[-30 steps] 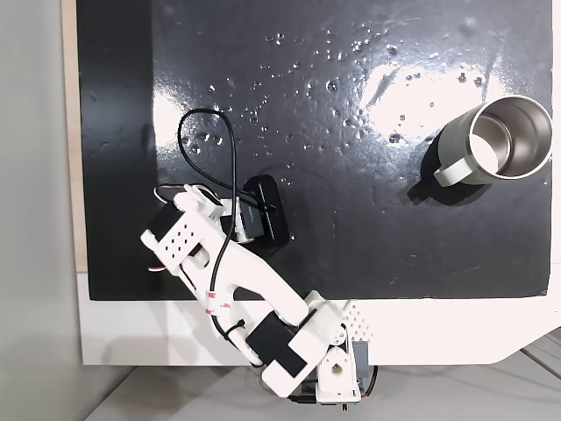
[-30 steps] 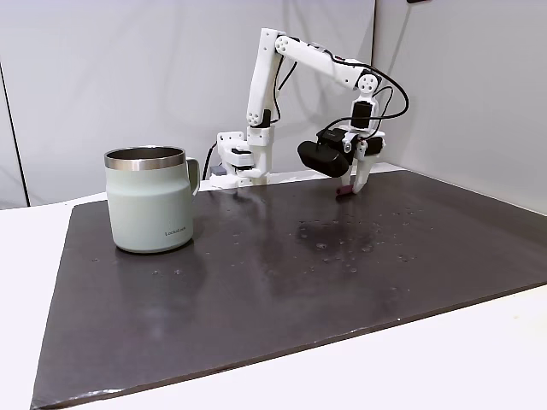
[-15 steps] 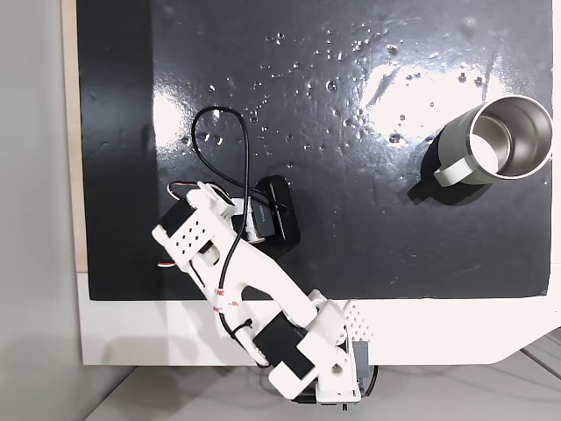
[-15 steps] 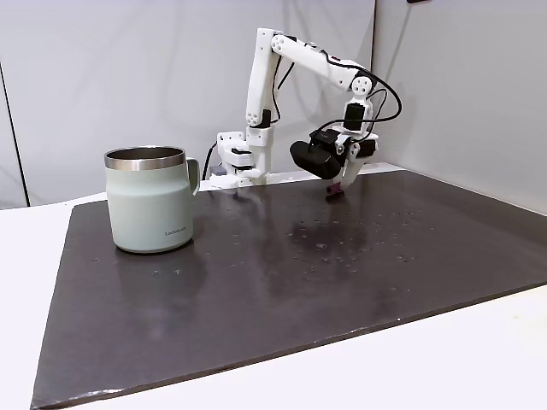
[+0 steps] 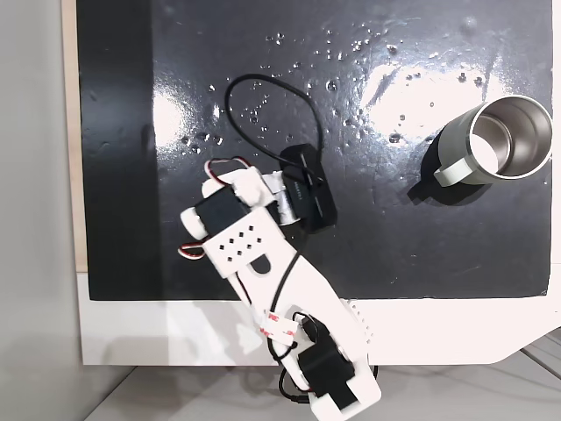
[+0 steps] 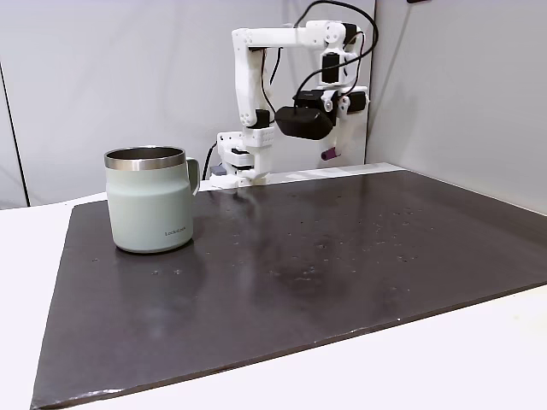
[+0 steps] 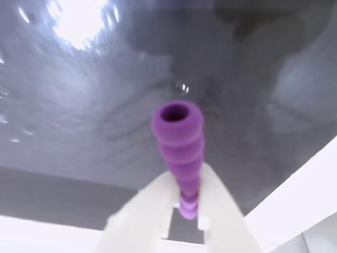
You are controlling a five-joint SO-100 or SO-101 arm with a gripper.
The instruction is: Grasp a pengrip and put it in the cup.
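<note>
In the wrist view the end effector (image 7: 185, 203) has its two white fingers (image 7: 150, 208) pinched on the lower end of the pengrip (image 7: 180, 139), a purple ribbed tube whose open mouth points up toward the camera. The picture is soft, so I cannot say how much of the tube sits inside the grip, but most of its length stands free beyond the fingertips.

In a fixed view from the side the end effector (image 6: 332, 145) hangs well above the mat (image 6: 299, 256), with the pengrip (image 6: 328, 155) showing as a small purple speck at the fingertips, clear of the surface. The black camera housing (image 6: 302, 123) sits just beside it on the wrist, and the white arm (image 6: 256, 77) rises from its base at the far edge of the mat.

In a fixed view from above, the arm (image 5: 263, 263) reaches from the white counter (image 5: 175, 333) at the bottom edge over the lower middle of the mat (image 5: 351, 105), a black cable (image 5: 263, 96) looping ahead of it.

The cup (image 5: 504, 140) stands upright near the right edge of the mat in that view, handle toward the left, well apart from the arm. From the side the cup (image 6: 149, 201) stands at the left, its shiny inside showing nothing.
</note>
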